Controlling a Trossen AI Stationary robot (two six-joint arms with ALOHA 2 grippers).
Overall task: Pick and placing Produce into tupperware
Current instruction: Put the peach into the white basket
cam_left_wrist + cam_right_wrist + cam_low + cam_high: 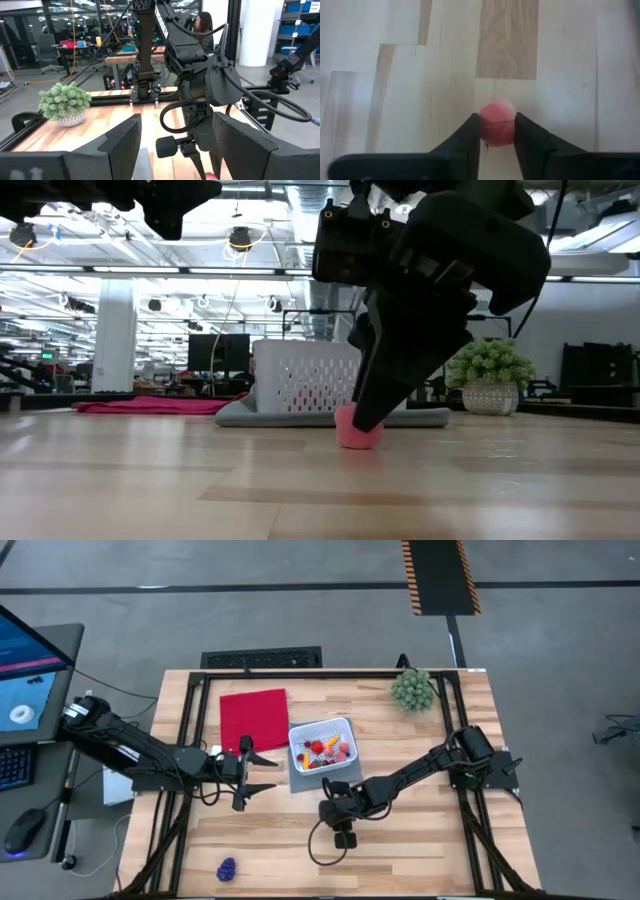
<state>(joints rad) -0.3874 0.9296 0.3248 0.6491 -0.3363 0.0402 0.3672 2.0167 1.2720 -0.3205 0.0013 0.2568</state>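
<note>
A small pink round fruit of the produce lies on the wooden table in front of the tupperware, a white meshed container holding several small red, pink and orange pieces. My right gripper slants down over the pink fruit and is shut on it. A purple grape bunch lies near the table's near left corner. My left gripper hangs open and level just left of the tupperware, with nothing between its fingers. My right gripper pinches the pink fruit by its two opposite sides between its two fingers. The fingers slant down from the table's right. The fruit's underside sits on the table.
The tupperware stands on a grey mat, with a flat red cloth to its left. A green spiky plant in a pot stands at the far right. Bare wood lies along the near edge. A person shows in the room beyond.
</note>
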